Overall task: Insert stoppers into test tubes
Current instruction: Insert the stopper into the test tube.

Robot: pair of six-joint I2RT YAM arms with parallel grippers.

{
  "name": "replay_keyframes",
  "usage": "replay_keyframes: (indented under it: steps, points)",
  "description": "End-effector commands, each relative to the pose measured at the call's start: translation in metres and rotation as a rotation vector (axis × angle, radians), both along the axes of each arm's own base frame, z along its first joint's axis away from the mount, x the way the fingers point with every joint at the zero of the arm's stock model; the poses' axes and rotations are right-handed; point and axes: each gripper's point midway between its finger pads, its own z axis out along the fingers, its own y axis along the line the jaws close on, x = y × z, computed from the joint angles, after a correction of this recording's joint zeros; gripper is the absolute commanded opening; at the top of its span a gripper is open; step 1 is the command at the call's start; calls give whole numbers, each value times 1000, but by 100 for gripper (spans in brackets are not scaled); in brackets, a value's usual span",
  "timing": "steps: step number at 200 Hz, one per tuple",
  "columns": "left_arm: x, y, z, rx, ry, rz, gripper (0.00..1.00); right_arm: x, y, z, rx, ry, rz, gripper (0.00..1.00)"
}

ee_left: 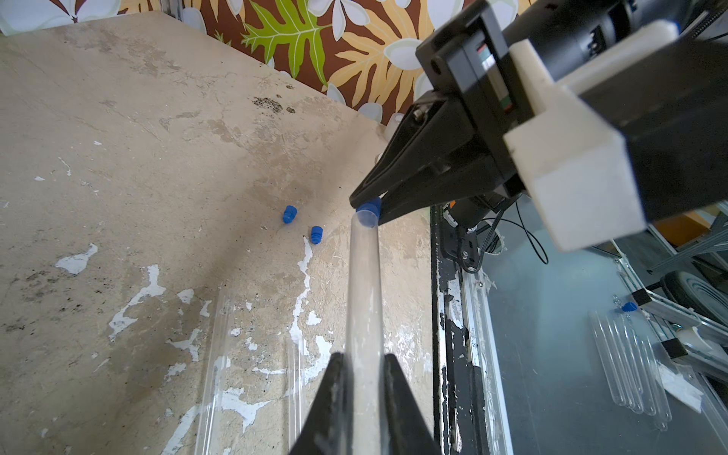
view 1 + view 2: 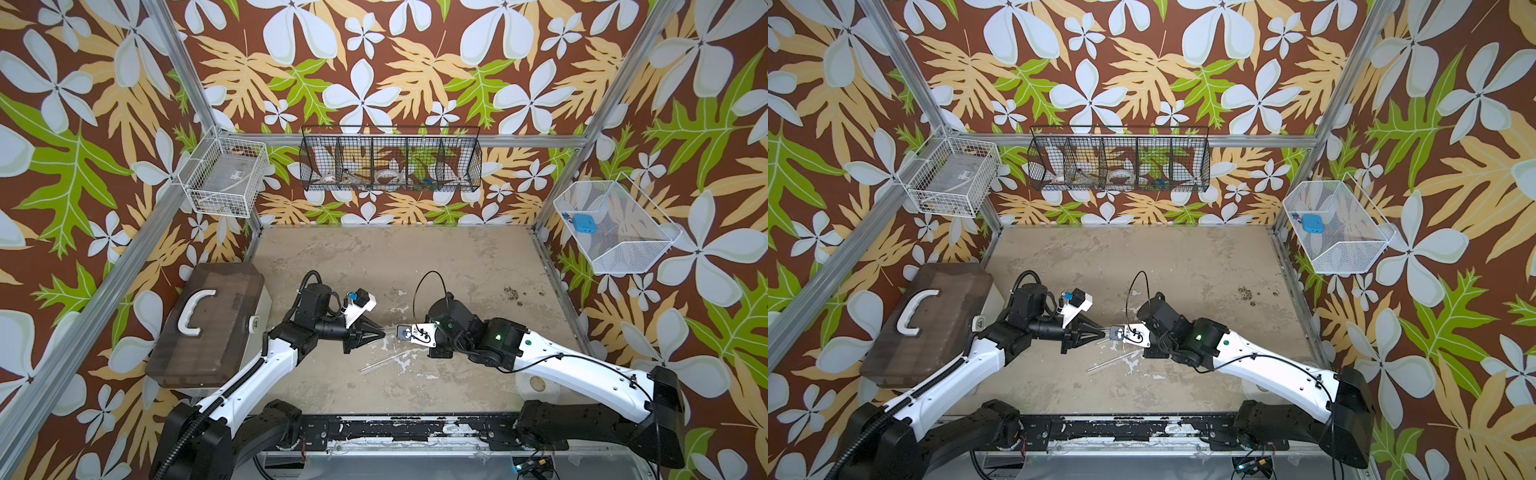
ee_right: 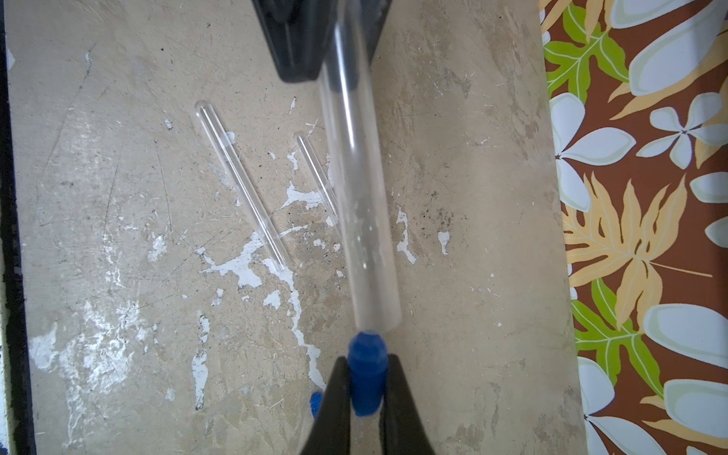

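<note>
The left jaws are closed around a clear test tube [image 1: 364,299], holding it lifted above the table [image 1: 118,157] with its open mouth pointing toward the right arm. The right jaws pinch a blue stopper [image 3: 366,374], whose tip meets the tube's mouth. Below them, two more test tubes [image 3: 242,185] [image 3: 317,173] lie near each other on the table. Two loose stoppers [image 1: 289,214] [image 1: 316,234] rest close together, near those tubes' open ends.
</note>
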Motion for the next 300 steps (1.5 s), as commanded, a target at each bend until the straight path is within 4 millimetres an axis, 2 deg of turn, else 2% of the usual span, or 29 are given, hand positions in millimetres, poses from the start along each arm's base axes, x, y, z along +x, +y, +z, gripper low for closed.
replay_keyframes:
  steps: [1, 66, 188, 242, 300]
  points:
    - [-2, 0, -3, 8, -1, -11, 0, -1, 5, 1, 14, 6, 17, 11]
    - [-3, -1, -11, 44, -18, -15, 0, -3, 10, -3, 2, 16, 28, 11]
    - [-8, -5, -12, 52, -24, -39, 0, -9, 20, -3, -7, 13, 70, 11]
    - [-16, -8, -4, 6, -8, -83, 0, -14, 27, 6, 17, -32, 125, 11]
    - [-15, -11, 7, -40, 22, -66, 0, -10, 39, 28, 122, -91, 122, 11]
